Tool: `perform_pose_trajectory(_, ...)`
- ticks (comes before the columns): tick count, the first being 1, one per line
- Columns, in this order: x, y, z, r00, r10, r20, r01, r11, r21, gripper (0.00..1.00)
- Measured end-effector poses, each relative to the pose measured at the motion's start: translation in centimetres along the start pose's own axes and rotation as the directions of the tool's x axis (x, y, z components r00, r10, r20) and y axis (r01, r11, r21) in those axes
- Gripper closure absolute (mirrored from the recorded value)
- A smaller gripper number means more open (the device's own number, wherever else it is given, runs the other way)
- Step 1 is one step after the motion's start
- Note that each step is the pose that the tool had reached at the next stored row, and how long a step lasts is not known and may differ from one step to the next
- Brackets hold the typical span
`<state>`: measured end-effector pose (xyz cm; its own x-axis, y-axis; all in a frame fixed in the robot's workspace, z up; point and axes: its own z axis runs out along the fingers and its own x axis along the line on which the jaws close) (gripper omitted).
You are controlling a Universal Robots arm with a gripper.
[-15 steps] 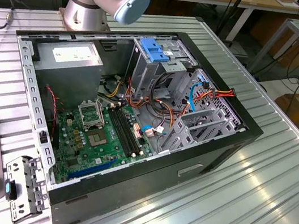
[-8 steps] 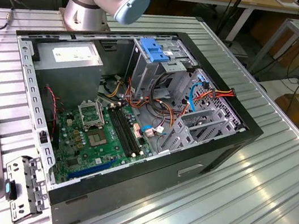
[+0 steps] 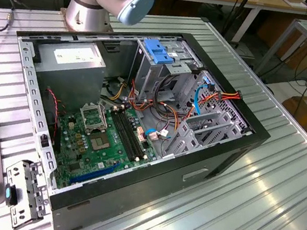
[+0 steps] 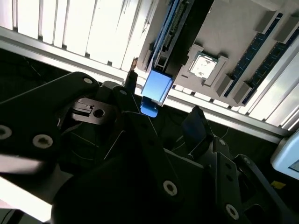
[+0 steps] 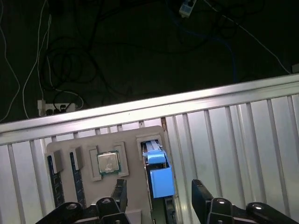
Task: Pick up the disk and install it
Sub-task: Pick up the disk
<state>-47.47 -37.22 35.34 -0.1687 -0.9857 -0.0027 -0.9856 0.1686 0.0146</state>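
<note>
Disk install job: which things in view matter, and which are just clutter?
Job:
disk, on edge in the parts tray
gripper, open astride it
computer case, likely destination

Lying about:
processor chip
memory sticks
loose metal bracket

Table [image 3: 282, 190] is made of ribbed bare metal, pretty shiny. Disk [image 5: 161, 182] is framed in smooth blue plastic and held in a matt grey plastic tray [image 5: 105, 139].
</note>
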Motion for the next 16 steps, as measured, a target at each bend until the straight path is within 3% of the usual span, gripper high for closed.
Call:
perform_pose_trajectory(5, 0.03, 0.04, 0.27, 0.9997, -0.025, 0.0015, 0.025, 0.9996, 0.0112, 0.34)
perform_pose_trajectory(11, 0.55, 0.13, 1.16, 0.9988, -0.049, 0.0016, 0.049, 0.9987, 0.0120, 0.34)
perform_pose_trajectory(16, 0.59, 0.11, 2.21, 0.9979, -0.065, 0.0013, 0.064, 0.9978, 0.0118, 0.34)
